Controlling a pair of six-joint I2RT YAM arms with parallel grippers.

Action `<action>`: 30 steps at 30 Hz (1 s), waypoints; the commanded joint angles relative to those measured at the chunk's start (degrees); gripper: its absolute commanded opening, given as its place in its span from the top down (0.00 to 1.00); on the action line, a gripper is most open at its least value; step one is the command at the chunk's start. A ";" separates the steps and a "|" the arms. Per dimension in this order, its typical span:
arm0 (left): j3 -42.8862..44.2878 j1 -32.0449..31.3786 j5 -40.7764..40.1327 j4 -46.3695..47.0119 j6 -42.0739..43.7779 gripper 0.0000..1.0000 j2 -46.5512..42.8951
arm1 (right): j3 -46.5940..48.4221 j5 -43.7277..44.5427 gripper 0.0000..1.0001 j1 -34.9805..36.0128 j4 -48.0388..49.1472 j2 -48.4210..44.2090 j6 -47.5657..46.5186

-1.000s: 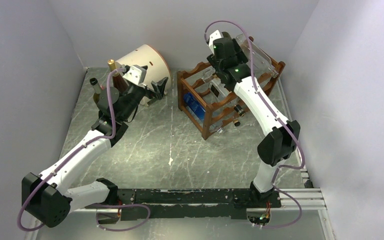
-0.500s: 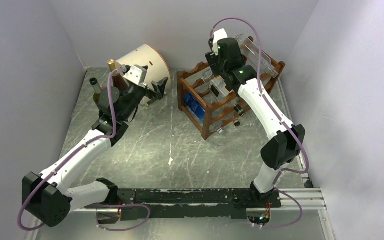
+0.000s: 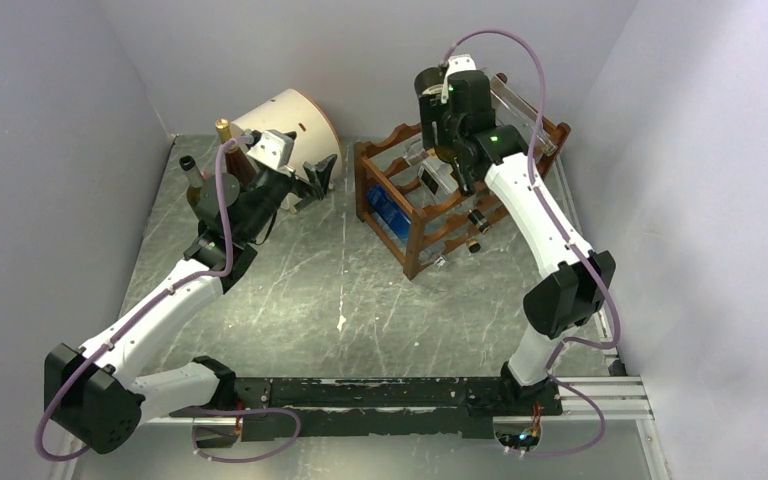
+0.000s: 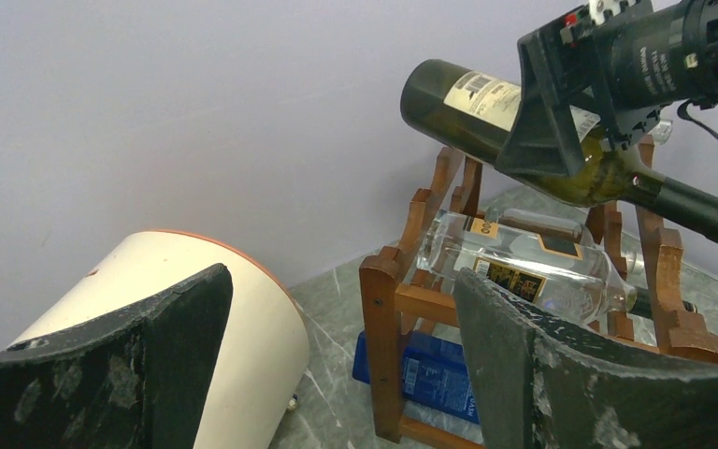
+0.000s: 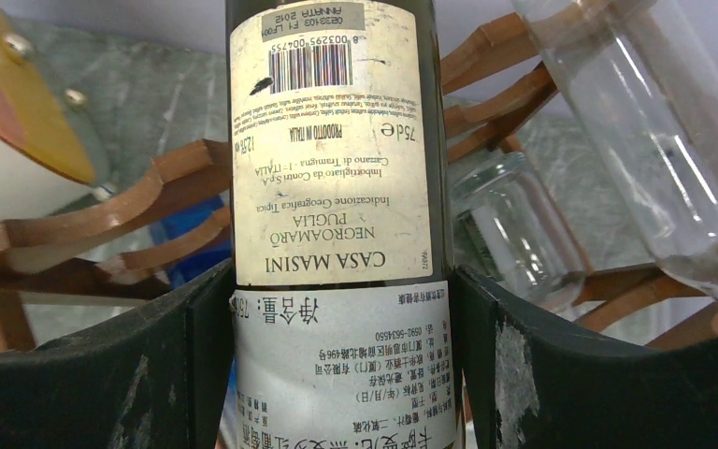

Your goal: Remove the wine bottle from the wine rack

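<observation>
In the wine rack (image 4: 385, 309), reddish-brown wood with wavy rails: a clear glass bottle (image 4: 524, 267) with a black and gold label, lying on its side on an upper rail. Lower in the rack, a blue item (image 4: 430, 374), perhaps a box; hard to tell from this angle. At the rack's far side, another clear bottle (image 5: 636, 140), empty.

Above the rack's top rail and apart from it, the wine bottle (image 4: 472, 98): dark green glass, black capsule on the neck, cream label with a barcode and the words "CASA MASINI" and "NEGROAMARO PUGLIA". Held nearly level, neck a little lower than the base.

Right gripper (image 5: 341, 365) clamped on the body of the wine bottle, one black finger on each side of the label. Left gripper (image 4: 341, 309) spread wide, holding nothing, left of the rack and beside the cream drum (image 4: 234, 327).
</observation>
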 commanded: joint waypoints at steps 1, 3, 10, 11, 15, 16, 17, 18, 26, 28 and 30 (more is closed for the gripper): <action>-0.25 -0.21 1.83 2.37 -0.82 0.08 0.35 | 5.34 -6.12 1.00 -1.75 2.19 -2.75 9.13; -0.30 -0.23 2.38 2.61 -1.11 0.08 0.41 | 5.30 -8.98 1.00 -2.47 1.55 -3.36 11.93; -0.92 -0.23 5.01 4.24 -0.95 0.09 0.33 | 2.85 -19.34 1.00 -4.96 1.78 -6.49 22.34; -1.14 -0.23 5.57 4.71 -0.77 0.09 0.31 | 2.27 -20.49 1.00 -5.14 2.16 -7.05 23.73; -3.15 -0.23 9.99 8.34 0.87 0.11 -0.12 | -0.40 -25.28 1.00 -5.55 4.69 -9.26 30.08; -3.94 -0.29 11.10 9.74 1.33 0.11 -0.36 | -0.87 -26.80 1.00 -5.56 5.14 -9.44 31.63; -4.65 -0.32 12.60 11.16 1.85 0.11 -0.64 | -1.18 -28.71 1.00 -5.51 5.38 -9.55 33.46; -5.38 -0.44 15.14 12.41 3.09 0.11 -1.01 | -1.34 -30.52 1.00 -5.48 5.45 -9.45 35.06; -12.12 -7.00 24.40 17.89 18.27 0.14 -6.26 | -3.71 -41.11 1.00 -3.55 8.15 -9.93 44.10; -13.45 -9.56 24.02 17.71 22.86 0.15 -7.45 | -5.91 -41.43 1.00 -1.77 11.09 -10.98 45.94; -14.43 -11.87 22.53 17.42 26.48 0.15 -8.21 | -7.45 -42.01 1.00 0.21 12.79 -11.35 48.16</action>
